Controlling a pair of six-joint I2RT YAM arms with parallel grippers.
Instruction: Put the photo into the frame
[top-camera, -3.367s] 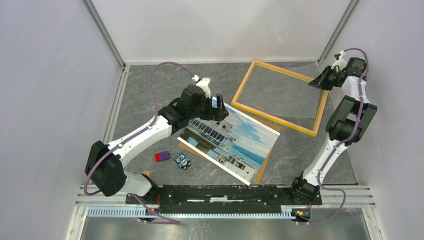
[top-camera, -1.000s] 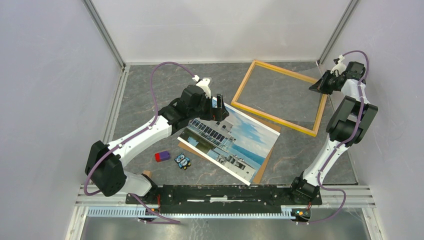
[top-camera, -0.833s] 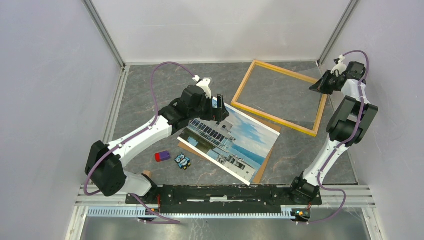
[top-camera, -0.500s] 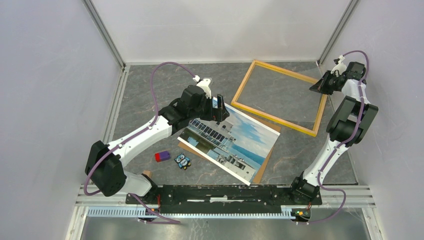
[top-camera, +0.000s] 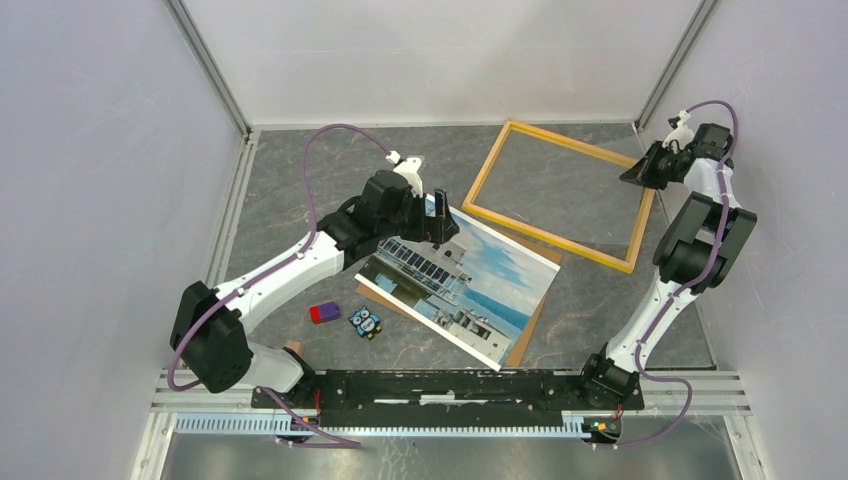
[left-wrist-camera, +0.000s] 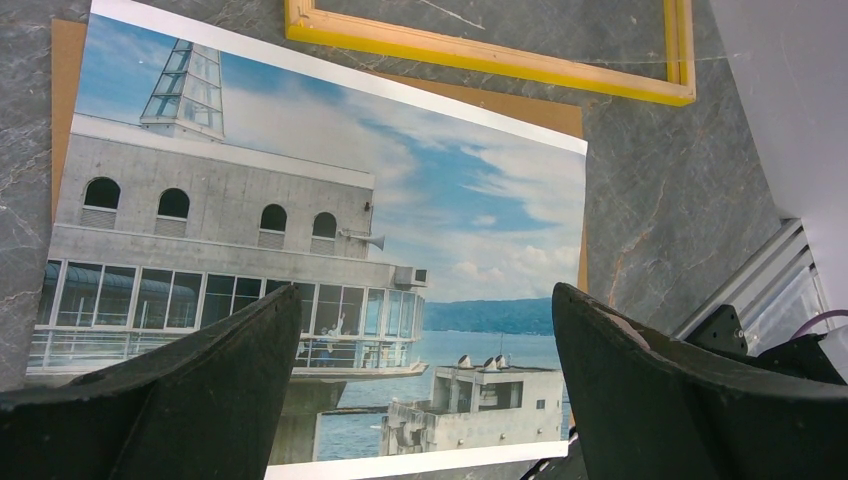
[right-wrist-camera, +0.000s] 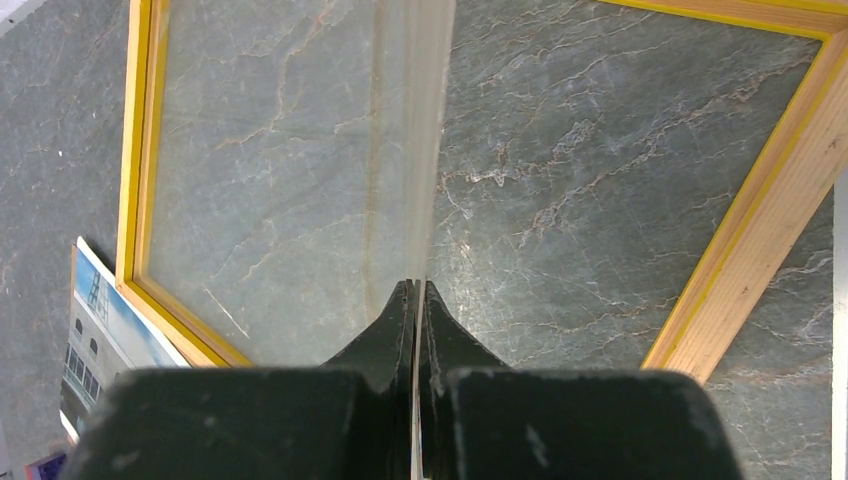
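The photo (top-camera: 470, 280) of a white building under blue sky lies face up on a brown backing panel at the table's middle. It fills the left wrist view (left-wrist-camera: 330, 230). The yellow-orange frame (top-camera: 548, 238) lies flat behind it at the right, its opening showing the grey table. My left gripper (top-camera: 437, 215) hovers open over the photo's far left corner and is empty, with both fingers apart in its wrist view (left-wrist-camera: 425, 300). My right gripper (top-camera: 640, 168) is at the frame's right edge, shut on a thin clear pane (right-wrist-camera: 425, 150) seen edge-on above the frame (right-wrist-camera: 770, 220).
The brown hardboard backing panel (top-camera: 527, 330) sticks out from under the photo and also shows in the left wrist view (left-wrist-camera: 65, 60). A small purple and red block (top-camera: 324, 313) and a small blue toy (top-camera: 366, 322) lie left of the photo. White walls enclose the table.
My right gripper has shifted slightly toward the front since the earliest frame, still pinching the clear pane. The left arm, photo and frame have not moved.
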